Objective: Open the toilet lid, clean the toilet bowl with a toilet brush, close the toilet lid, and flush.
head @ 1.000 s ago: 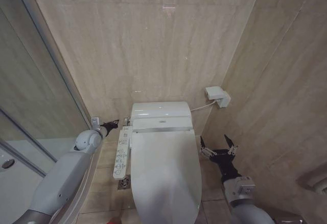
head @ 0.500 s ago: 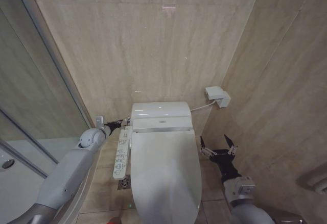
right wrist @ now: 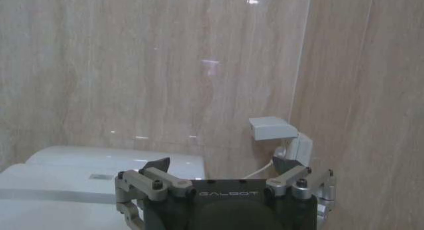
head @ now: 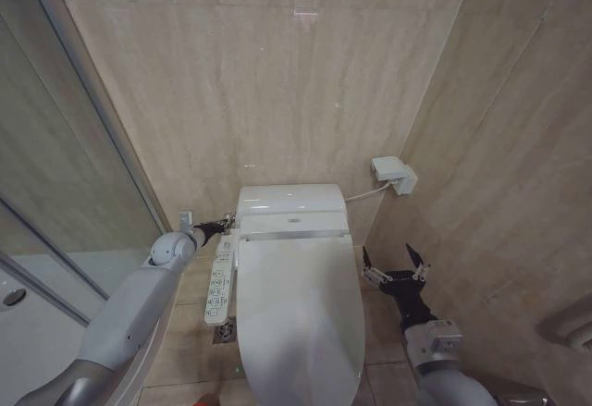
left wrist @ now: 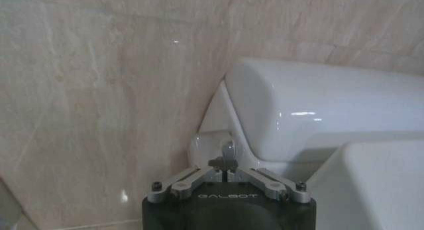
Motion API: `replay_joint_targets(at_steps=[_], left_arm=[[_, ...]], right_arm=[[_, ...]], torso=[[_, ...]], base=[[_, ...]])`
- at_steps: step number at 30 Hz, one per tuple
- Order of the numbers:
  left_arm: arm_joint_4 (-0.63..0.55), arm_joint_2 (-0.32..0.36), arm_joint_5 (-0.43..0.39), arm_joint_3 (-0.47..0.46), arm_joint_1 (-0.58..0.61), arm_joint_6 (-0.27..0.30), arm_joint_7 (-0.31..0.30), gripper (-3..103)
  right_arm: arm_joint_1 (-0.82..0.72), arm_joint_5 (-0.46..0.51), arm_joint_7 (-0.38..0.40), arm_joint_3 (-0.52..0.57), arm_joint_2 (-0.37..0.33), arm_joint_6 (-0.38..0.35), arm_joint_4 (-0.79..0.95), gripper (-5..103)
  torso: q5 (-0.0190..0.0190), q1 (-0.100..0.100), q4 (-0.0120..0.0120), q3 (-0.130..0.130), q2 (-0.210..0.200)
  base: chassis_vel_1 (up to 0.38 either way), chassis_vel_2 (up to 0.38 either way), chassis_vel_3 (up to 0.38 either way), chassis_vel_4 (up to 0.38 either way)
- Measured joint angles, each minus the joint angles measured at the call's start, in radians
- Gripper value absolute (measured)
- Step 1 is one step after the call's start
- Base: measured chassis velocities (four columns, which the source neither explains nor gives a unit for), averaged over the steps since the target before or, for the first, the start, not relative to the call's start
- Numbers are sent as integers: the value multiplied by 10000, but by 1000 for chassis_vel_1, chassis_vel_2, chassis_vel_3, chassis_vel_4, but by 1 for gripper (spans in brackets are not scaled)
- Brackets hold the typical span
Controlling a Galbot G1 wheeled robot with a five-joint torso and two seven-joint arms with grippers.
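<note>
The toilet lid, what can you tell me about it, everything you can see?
The toilet lid is a large, smooth, glossy white oval that looks like plastic. It lies shut and flat over the bowl, hinged at the white unit by the wall, with the button panel along one side. Nothing rests on it. The left gripper, shut, is by the tank's side; the right gripper, open, hangs apart beside it.

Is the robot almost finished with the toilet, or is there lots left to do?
Nearly finished, it seems. The toilet lid lies shut, so that step looks done; whether the bowl got scrubbed can't be told. In hand: the left gripper, fingers shut, sits at the silver flush button beside the tank. The right gripper waits open beside the toilet. Left: the flush itself.
</note>
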Motion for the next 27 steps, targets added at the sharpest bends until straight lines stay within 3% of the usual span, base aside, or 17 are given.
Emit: replay_joint_targets(at_steps=[27], left_arm=[[1156, -374, 616, 76, -319, -406, 806, 0]], right_arm=[[0, 0, 0, 0, 0, 0, 0, 100]], torso=[[4, -2, 3, -2, 3]], base=[[0, 0, 0, 0]])
